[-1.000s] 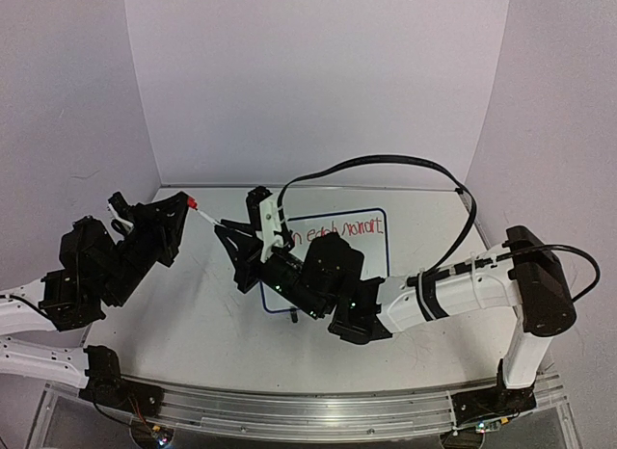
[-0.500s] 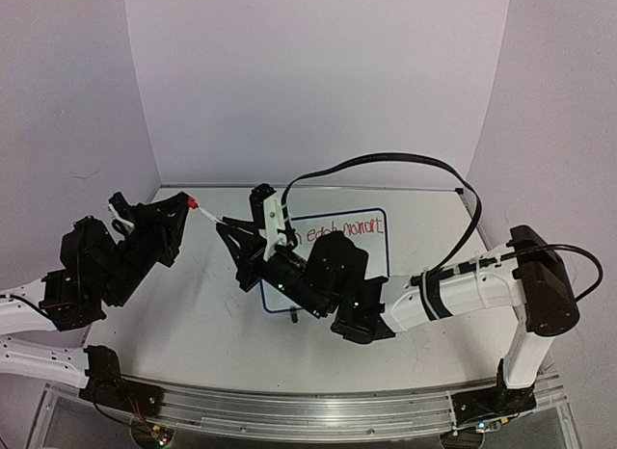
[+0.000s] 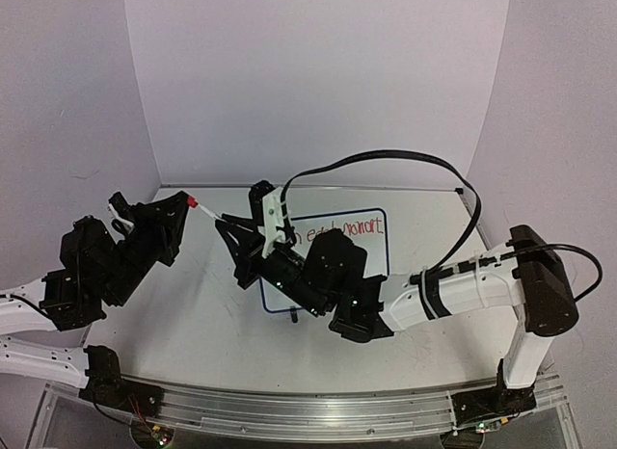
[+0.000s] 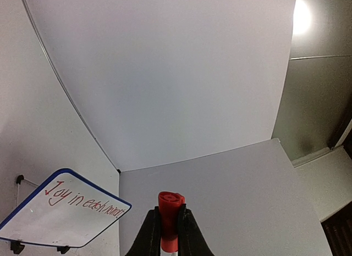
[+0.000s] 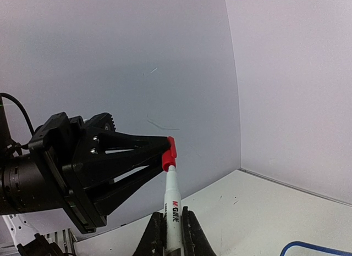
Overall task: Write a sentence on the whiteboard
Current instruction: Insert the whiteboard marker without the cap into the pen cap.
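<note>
Cable (image 3: 386, 155) higher, right claw (image 5: 171, 213) grips marker (image 5: 173, 193)

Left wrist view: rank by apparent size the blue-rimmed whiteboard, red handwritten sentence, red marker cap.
Glossy white blue-rimmed whiteboard
Thin red handwritten sentence
Red plastic marker cap; unsure against the sentence, as the cap is nearest the camera

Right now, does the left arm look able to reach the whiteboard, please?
Probably not: the left end effector is shut on the red cap of the marker that the right end effector grips, and the right arm lies between it and the whiteboard.
</note>
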Tool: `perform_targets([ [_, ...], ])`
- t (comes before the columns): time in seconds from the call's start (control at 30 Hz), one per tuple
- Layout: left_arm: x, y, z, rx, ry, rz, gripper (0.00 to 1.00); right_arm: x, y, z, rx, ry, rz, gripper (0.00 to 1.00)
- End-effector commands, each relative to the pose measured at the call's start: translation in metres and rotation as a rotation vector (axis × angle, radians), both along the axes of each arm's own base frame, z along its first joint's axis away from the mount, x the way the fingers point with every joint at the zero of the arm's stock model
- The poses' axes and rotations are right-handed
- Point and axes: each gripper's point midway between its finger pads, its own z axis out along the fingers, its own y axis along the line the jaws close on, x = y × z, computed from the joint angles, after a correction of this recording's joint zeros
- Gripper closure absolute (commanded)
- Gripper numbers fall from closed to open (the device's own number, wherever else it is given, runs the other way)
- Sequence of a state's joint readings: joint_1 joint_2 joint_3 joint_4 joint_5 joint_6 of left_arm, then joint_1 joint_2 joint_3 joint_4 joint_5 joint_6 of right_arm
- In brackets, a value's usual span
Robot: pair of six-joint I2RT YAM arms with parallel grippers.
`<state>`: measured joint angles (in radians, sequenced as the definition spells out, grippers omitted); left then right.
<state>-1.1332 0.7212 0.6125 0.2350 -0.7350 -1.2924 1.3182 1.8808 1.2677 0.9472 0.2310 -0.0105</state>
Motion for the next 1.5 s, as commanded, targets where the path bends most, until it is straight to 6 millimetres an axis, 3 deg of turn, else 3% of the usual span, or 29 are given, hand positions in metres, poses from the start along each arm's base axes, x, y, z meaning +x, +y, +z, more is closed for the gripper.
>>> perform_targets([
  [0.0, -0.004, 0.0, 0.006, -0.039, -0.014, -0.021, 1.0, 0.0, 0.006, 0.021, 0.06, -0.013, 0.006, 1.0],
  [0.67, -0.004, 0.01, 0.009, -0.06, -0.023, 0.01, 1.0, -0.009, -0.004, 0.02, 0.08, -0.029, 0.037, 1.0],
  [1.47, -0.006, 0.006, 0.015, -0.076, -0.035, -0.018, 1.0, -0.003, 0.009, 0.013, 0.064, 0.019, 0.033, 1.0],
])
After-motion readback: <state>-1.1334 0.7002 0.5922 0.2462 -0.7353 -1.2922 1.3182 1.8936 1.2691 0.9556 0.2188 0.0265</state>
